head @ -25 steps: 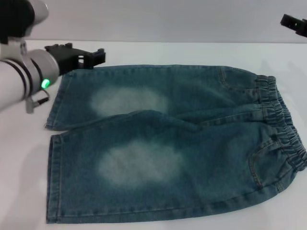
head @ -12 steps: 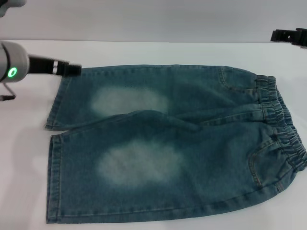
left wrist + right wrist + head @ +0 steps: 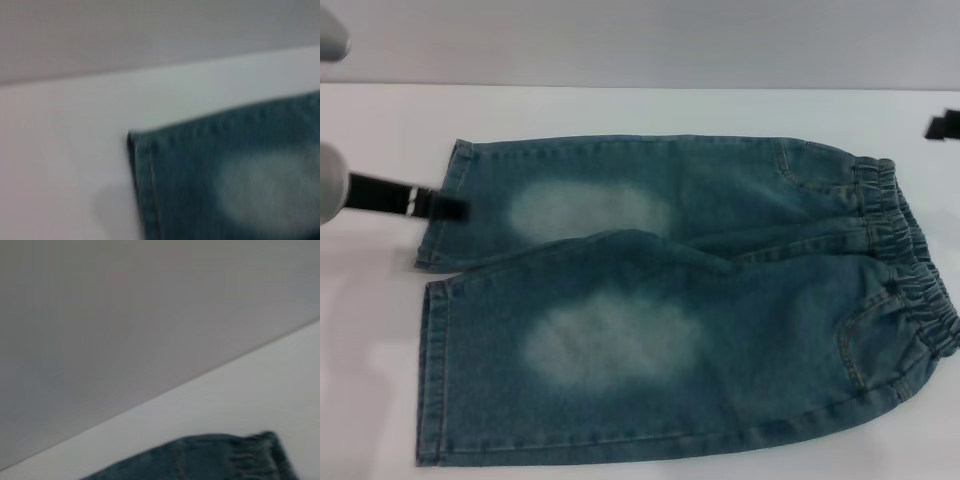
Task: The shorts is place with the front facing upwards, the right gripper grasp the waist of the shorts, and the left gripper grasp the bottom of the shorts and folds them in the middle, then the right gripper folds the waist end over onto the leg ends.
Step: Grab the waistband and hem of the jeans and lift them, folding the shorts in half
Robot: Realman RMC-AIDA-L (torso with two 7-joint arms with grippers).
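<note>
Left gripper [image 3: 448, 207] low at left; right gripper [image 3: 944, 125] apparently far right.

You see a plain white table [image 3: 650, 110] stretching across your view, its far edge meeting a bare pale grey wall [image 3: 650, 40] that runs straight behind it.

Setting: plain test bench, likely a lab or robot trial station.

A smooth white table [image 3: 650, 108] fills the work area and meets a bare grey wall [image 3: 650, 40] behind it. One garment, blue denim shorts [image 3: 670, 300], lies flat on the surface. No household furnishings, shop fittings or office items visible.
</note>
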